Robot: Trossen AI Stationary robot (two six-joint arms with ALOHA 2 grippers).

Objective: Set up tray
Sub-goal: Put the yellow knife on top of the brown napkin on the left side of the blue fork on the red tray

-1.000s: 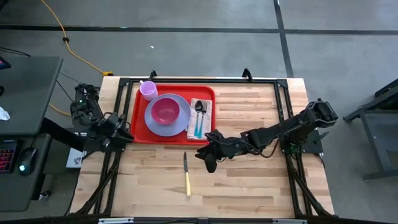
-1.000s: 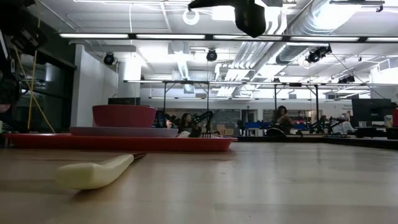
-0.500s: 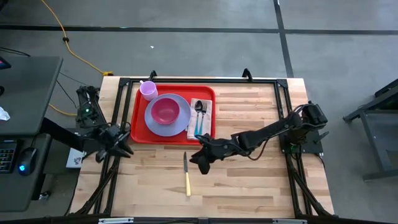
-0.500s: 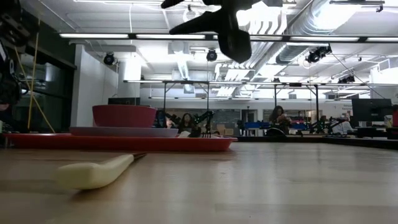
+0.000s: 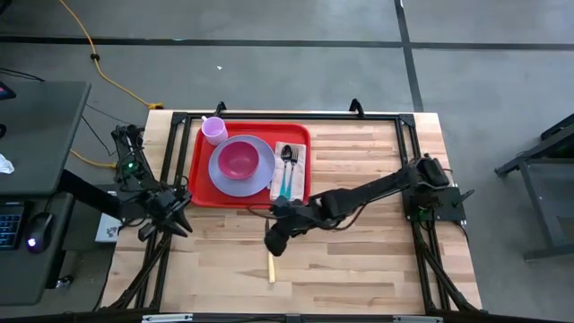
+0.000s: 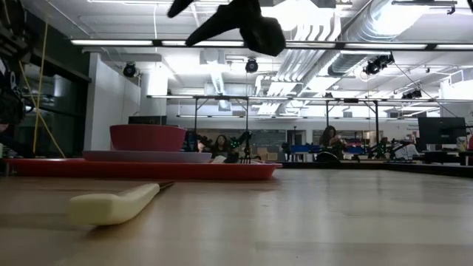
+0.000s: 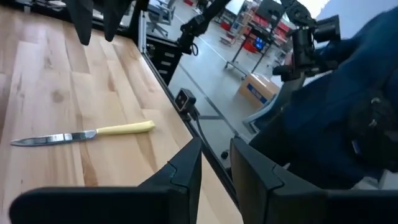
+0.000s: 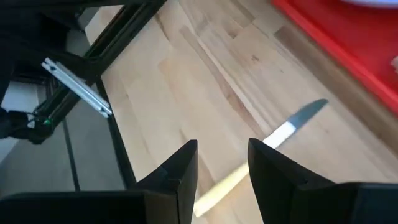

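High view: wooden worktop (image 5: 359, 260); red tray (image 5: 202, 184) just beyond right hand (image 5: 273, 240), fingers apart, empty, poised over yellow-handled knife (image 5: 271, 265); left hand (image 5: 172, 220) at worktop edge, fingers slightly apart, empty.

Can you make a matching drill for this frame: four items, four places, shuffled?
Items:
1. knife
2. bowl
3. cup
4. spoon

Places:
A. on the napkin, beside the fork
B. on the bare table, outside the tray
C. on the plate
D. in the tray's far left corner

Pairs: 1-B, 2-C, 3-D, 4-A
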